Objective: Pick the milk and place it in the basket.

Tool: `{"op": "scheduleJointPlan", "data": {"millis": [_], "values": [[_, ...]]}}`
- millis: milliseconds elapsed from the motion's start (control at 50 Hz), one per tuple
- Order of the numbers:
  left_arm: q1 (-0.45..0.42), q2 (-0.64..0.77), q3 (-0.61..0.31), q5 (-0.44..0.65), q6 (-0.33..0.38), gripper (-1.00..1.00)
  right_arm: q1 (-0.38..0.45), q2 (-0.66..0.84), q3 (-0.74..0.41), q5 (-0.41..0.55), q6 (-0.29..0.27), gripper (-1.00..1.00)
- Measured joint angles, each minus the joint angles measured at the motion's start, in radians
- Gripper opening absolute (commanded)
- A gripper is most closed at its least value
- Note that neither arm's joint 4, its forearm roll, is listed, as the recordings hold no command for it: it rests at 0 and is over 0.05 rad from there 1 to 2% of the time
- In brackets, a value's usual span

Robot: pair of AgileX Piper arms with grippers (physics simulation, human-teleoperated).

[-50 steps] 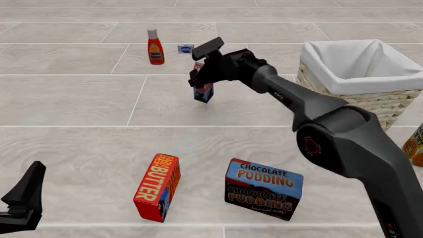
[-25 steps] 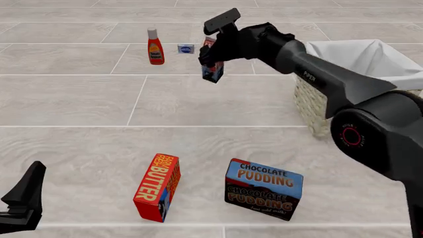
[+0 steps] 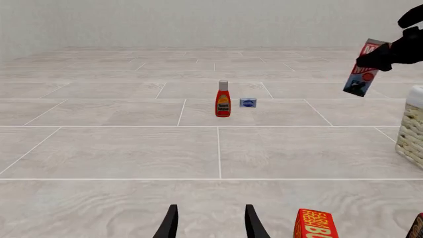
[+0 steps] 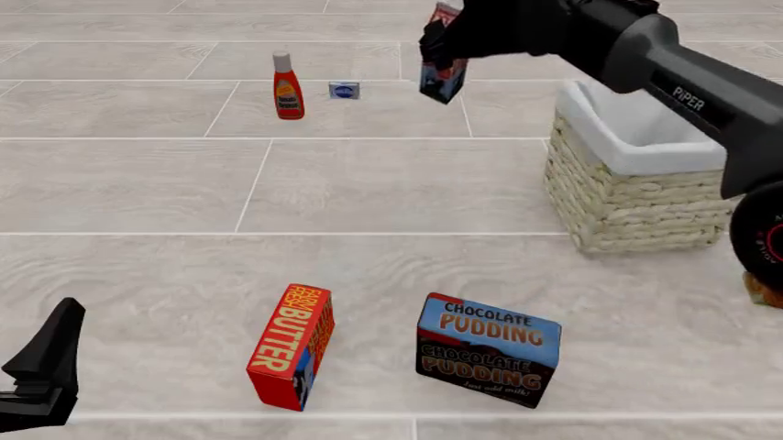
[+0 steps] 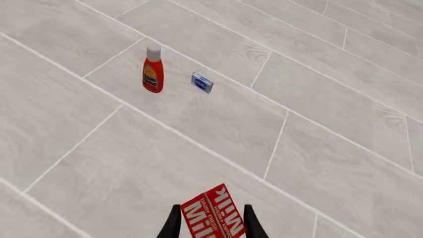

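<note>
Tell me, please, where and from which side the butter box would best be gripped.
Probably from above, across its two broad faces. The butter box lies on its long side, so its thin width suits a hand's opening, and the chocolate pudding box beside it makes a sideways approach from the right awkward. The left hand, open and idle, is nearer.

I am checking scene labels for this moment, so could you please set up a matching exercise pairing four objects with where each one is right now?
Things:
1. milk
2. ketchup bottle
3. butter box
4. basket

Places:
A. upright on the far floor beside a small blue packet
B. on the floor at the right, nothing visible inside
C. held in the air by the right claw
D. near floor, left of the chocolate pudding box

Pairs: 1-C, 2-A, 3-D, 4-B
</note>
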Motion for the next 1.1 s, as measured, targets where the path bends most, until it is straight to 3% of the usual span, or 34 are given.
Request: {"op": "scheduleJointPlan", "data": {"millis": [580, 1100], "values": [[0.000, 0.000, 0.000, 0.000, 0.000, 1.00, -0.200, -0.253, 0.168, -0.001, -0.005, -1.00], [0.000, 0.000, 0.000, 0.000, 0.000, 1.00, -0.408, -0.311, 0.298, -0.040, -0.046, -1.00]]}}
